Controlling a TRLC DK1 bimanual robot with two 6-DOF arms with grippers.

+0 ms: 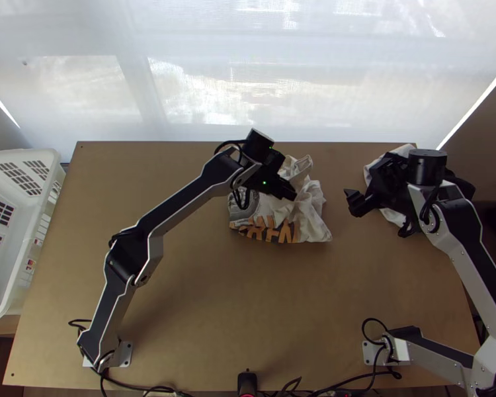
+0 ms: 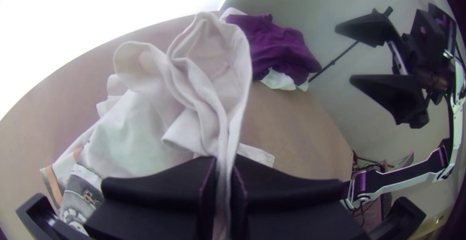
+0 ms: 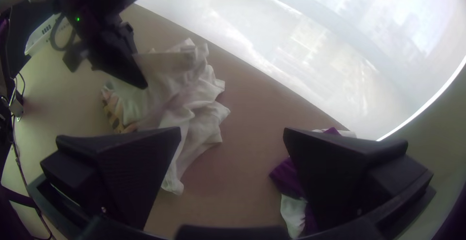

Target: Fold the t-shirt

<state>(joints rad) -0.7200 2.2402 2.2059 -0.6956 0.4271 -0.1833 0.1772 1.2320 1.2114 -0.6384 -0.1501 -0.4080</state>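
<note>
— Where is the t-shirt (image 1: 312, 210)?
— Bunched upon the desk (image 1: 215, 298), a raised fold pinched by the left end effector (image 1: 291, 192).
— The right end effector (image 1: 355, 201)?
— Spread, apart from the t-shirt.

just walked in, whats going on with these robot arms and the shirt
The left gripper has its jaws closed on a bunched, raised part of the white t-shirt, whose printed part lies on the table. The right gripper has its jaws open and holds nothing, near a purple cloth at the table's far right. The shirt is rumpled, not yet folded.
</note>
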